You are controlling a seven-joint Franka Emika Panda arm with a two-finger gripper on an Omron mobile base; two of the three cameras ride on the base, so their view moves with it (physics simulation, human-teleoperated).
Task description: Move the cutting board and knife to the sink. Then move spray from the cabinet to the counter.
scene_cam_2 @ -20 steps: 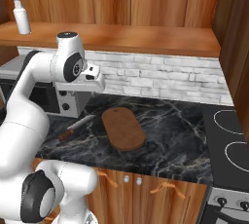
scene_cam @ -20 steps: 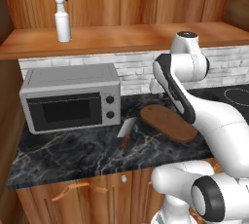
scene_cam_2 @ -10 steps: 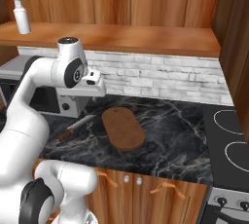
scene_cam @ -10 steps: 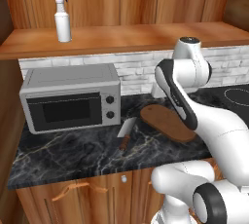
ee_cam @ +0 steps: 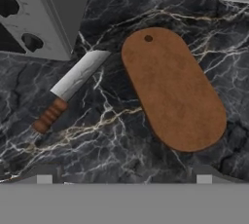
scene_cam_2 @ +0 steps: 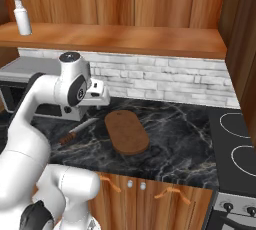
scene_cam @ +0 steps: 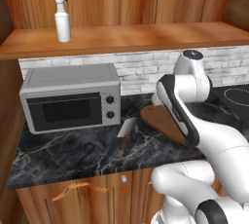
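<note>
Arm's been swung a bit lower and forward over the counter (scene_cam_2: pixel 185 139) since a second ago, nothing else shifted.

Nothing's been done yet tbh: the cutting board (ee_cam: pixel 172 87) and knife (ee_cam: pixel 68 90) are both lying flat on the black marble, knife just left of the board and right of the microwave (scene_cam: pixel 73 99), not touching it. No sink can be made out. The spray (scene_cam: pixel 62 14) is parked on the cabinet (scene_cam: pixel 131 38) shelf, far left. Gripper (ee_cam: pixel 124 181) is held wide open with nothing in it, hovering above, board and knife right below and ahead of it.
</note>
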